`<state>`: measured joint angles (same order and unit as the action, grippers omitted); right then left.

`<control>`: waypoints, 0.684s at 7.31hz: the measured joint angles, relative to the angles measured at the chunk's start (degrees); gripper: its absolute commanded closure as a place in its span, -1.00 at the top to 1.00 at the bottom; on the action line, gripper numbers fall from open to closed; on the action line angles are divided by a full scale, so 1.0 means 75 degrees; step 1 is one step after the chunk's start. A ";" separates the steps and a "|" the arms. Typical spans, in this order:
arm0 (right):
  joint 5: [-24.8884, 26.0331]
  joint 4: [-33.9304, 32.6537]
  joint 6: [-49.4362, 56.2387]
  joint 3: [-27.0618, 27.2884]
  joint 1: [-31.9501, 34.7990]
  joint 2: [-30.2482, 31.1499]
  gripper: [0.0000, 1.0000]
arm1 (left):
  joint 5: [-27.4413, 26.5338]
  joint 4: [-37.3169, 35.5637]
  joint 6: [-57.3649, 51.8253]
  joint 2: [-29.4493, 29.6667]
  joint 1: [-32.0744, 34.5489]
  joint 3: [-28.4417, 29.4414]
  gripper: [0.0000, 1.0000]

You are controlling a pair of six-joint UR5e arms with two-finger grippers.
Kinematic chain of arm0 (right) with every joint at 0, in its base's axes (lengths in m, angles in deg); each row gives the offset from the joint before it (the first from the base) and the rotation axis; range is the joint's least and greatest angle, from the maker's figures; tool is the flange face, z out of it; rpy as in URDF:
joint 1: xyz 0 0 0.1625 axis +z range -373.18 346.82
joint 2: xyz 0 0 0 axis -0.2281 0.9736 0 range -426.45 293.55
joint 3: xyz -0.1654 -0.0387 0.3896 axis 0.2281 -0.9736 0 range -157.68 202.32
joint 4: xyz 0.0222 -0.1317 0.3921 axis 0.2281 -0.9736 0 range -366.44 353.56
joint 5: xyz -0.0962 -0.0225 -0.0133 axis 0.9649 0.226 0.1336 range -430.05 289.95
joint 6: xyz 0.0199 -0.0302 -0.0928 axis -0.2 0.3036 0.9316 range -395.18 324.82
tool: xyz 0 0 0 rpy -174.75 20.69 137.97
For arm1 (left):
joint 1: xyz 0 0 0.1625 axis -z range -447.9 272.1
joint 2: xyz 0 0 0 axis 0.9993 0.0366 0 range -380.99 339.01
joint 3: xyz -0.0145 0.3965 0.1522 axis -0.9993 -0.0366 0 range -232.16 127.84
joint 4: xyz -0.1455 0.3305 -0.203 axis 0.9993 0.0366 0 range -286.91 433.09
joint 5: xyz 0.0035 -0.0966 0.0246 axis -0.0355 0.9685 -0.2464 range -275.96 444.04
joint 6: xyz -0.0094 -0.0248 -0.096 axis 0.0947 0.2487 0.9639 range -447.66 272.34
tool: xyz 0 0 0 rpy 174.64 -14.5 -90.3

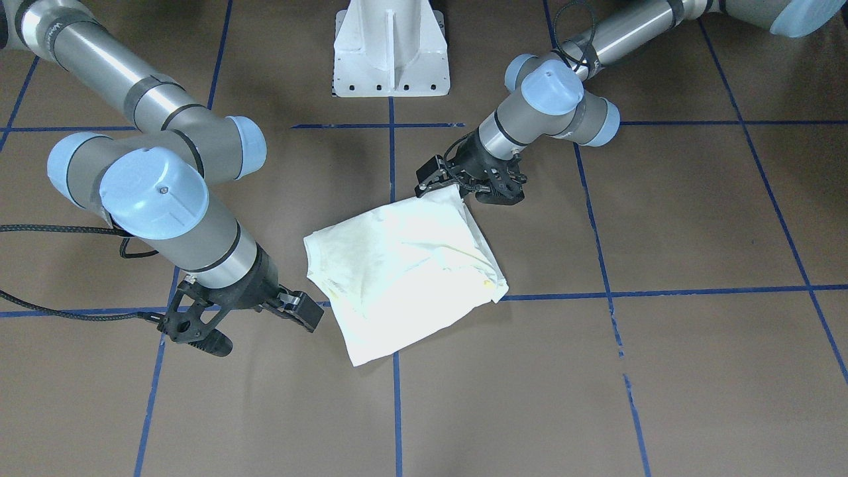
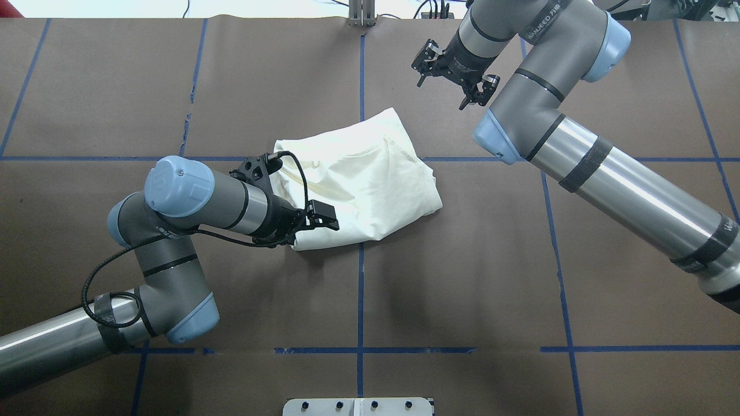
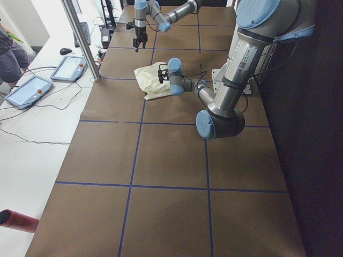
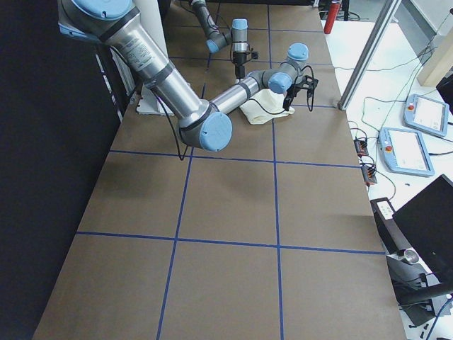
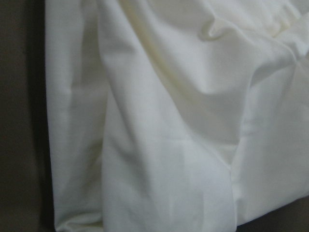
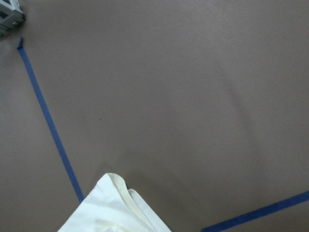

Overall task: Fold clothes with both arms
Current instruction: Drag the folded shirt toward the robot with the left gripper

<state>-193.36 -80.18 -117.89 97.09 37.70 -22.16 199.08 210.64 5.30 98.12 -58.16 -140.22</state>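
Note:
The clothes are one cream shirt (image 2: 370, 173), folded into a rumpled, rough rectangle on the brown table, plain side up with no print showing. My left gripper (image 2: 289, 193) is low over the shirt's edge nearest the robot's left, jaws spread open with the cloth under them. From across the table the left gripper (image 1: 464, 185) sits at the shirt's (image 1: 404, 271) far corner. The left wrist view is filled with cream shirt folds (image 5: 169, 121). My right gripper (image 2: 452, 75) hangs open above bare table, beyond the shirt, holding nothing; the shirt's corner (image 6: 111, 212) shows at the bottom of its wrist view.
Blue tape lines (image 2: 361, 254) grid the brown table cover. The white pedestal base (image 1: 391, 50) stands at the robot's side. Beside the table, tablets (image 3: 29, 88) and cables lie on a white surface, where part of a person (image 3: 10, 53) shows.

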 measured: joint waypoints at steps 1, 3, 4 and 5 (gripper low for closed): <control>0.0000 0.0000 0.0000 -0.0003 0.0000 0.0001 1.00 | 0.0003 0.0002 0.0039 0.0014 -0.0057 -0.0009 0.72; 0.0000 0.0007 0.0000 -0.0007 0.0001 -0.0002 1.00 | 0.0005 0.0008 0.0054 0.0016 -0.0082 -0.0027 0.88; 0.0000 0.0008 0.0001 -0.0007 0.0005 -0.0001 1.00 | 0.0000 -0.0002 0.0043 -0.0011 -0.0079 -0.0059 0.98; 0.0000 0.0006 0.0000 -0.0008 0.0007 0.0000 1.00 | 0.0000 -0.0025 0.0028 -0.0108 -0.0059 -0.0174 0.98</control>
<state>-193.36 -80.14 -117.89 97.03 37.75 -22.16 199.08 210.45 5.51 97.31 -58.61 -141.53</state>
